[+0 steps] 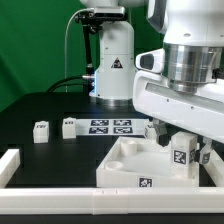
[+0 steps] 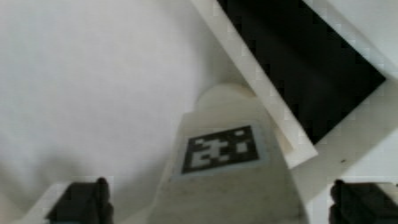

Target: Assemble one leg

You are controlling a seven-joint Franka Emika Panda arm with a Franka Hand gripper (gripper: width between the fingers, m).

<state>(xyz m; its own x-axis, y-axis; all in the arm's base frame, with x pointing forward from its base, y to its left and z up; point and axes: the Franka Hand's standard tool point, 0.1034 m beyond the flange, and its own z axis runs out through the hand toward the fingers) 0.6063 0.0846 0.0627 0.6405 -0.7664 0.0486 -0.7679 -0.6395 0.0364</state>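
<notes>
At about nine o'clock on the black table (image 1: 40, 105) two small white blocks stand apart from each other, one (image 1: 41, 131) nearer the exterior view's left and another (image 1: 69, 126) just beside the marker board (image 1: 112, 126), with open dark surface all around them. A white rail (image 1: 9, 166) runs along the near edge of the table. Toward six o'clock sits the tabletop (image 1: 125, 165), its raised rim closing in the tray and leaving little room along its sides. At about four o'clock the gripper (image 1: 181, 148) hangs over the tray's right part, its fingers (image 2: 80, 200) open on either side of the leg (image 1: 181, 158), which stands upright with its tag facing the camera. In the wrist view the leg (image 2: 231, 160) rises between the dark finger pads, close to the tray's rim edge, black table beyond.
</notes>
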